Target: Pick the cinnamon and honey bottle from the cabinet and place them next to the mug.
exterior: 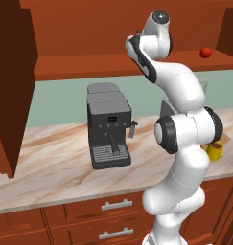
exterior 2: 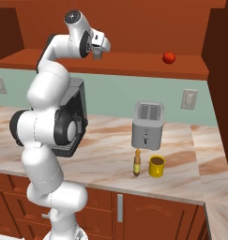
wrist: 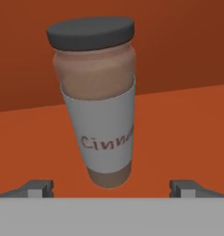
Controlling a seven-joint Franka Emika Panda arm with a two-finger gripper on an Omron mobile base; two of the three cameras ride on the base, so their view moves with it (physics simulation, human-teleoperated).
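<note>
The cinnamon (wrist: 97, 103) is seen upright on the cabinet (exterior 2: 134, 65) shelf, centred before the tool (wrist: 111, 188), whose jaws are spread wide and empty; the honey bottle (exterior 2: 137, 163) is already set beside the mug (exterior 2: 156, 166) on the bench (exterior 2: 106, 154), so reaching forward and closing is judged next

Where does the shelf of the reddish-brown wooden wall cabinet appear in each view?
Left base view: the cabinet shelf runs across the upper part, above the dark grey coffee machine.
Right base view: it crosses the upper part.
Hand view: it is the orange-red surface under the dark-capped cinnamon jar.
Shared landmark: the small red round fruit on the shelf, in both base views.
</note>
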